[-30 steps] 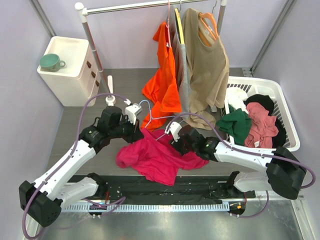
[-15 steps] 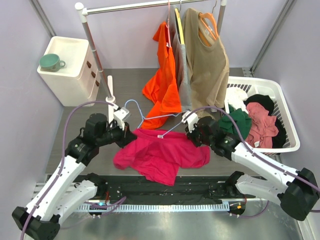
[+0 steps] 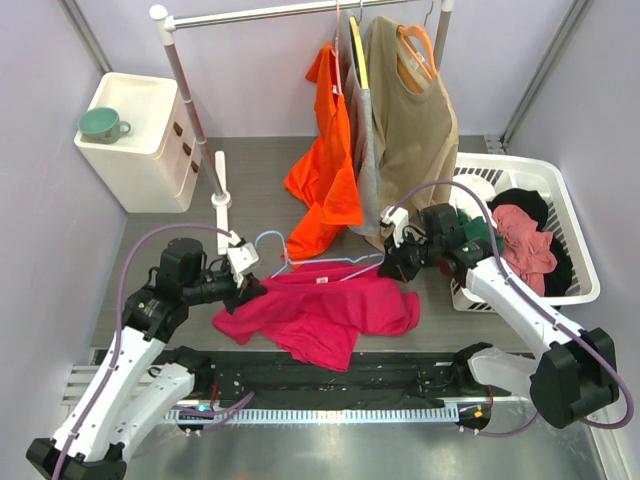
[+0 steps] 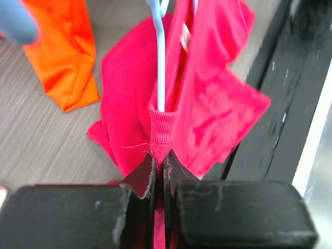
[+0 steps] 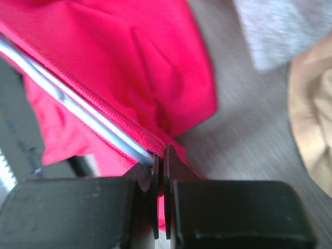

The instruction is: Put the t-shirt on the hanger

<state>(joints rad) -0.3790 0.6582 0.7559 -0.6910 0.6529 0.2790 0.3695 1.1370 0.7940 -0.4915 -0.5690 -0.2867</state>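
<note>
The magenta t-shirt (image 3: 320, 312) lies stretched out across the table between both arms. The light-blue wire hanger (image 3: 300, 262) lies on its upper edge, with the hook (image 3: 270, 242) near the left arm. My left gripper (image 3: 246, 287) is shut on the ribbed neck edge (image 4: 162, 136) at the shirt's left end, and the hanger wire (image 4: 160, 62) runs straight out from it. My right gripper (image 3: 400, 267) is shut on the shirt's upper edge at the right end. There the hanger wire (image 5: 78, 104) runs along that edge up to the jaw tips.
An orange t-shirt (image 3: 322, 170) and a beige shirt (image 3: 412, 130) hang from the rail at the back. A white basket (image 3: 570, 215) of clothes stands at the right. A white drawer unit (image 3: 135, 140) with a green cup stands at the back left, and a white post (image 3: 221, 185) stands near it.
The right gripper has closed on the shirt and pulled right. The left arm has drawn back to the left. The shirt and hanger are now stretched wider between them.
</note>
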